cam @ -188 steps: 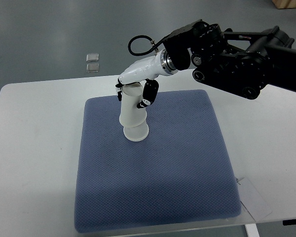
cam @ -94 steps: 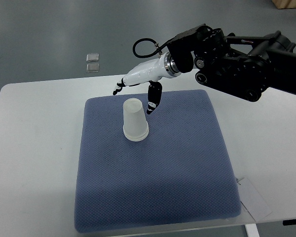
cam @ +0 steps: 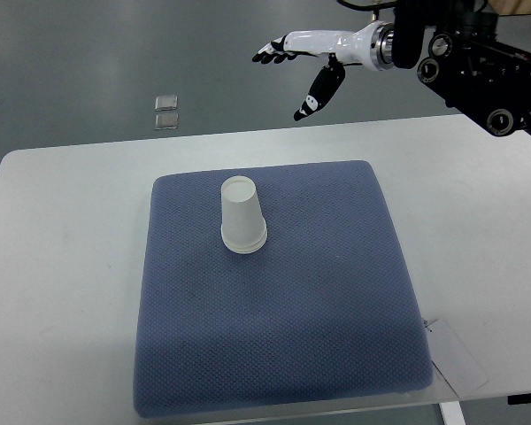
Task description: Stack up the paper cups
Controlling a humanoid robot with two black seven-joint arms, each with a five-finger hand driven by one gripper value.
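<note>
Since 0.5 s ago the right hand point(cam: 301, 55) has pulled way back, up and off past the far edge of the table, so it's now hanging over the grey floor instead of hovering right next to the cup. Fingers are spread out flat and loose, thumb dangling down, holding nothing. Its black arm comes in from the top right corner.

Paper cups point(cam: 242, 215) haven't budged between those frames. They're sitting upside down on the blue pad point(cam: 274, 328), wide rim down, narrow base up, in the far-left part of the pad. Plain white, slightly tapered. At the bottom you can see a double rim, like 1 lip peeking out just under another, so it reads as 2 cups nested together, though I can't tell the exact count from up here. Stack stands straight, not leaning.

Pad is a textured blue-grey square lying on the white table point(cam: 62, 266). A white sheet or card point(cam: 456, 359) pokes out near the pad's near-right corner. 2 small clear squares point(cam: 166, 111) sit on the floor beyond the table.
</note>
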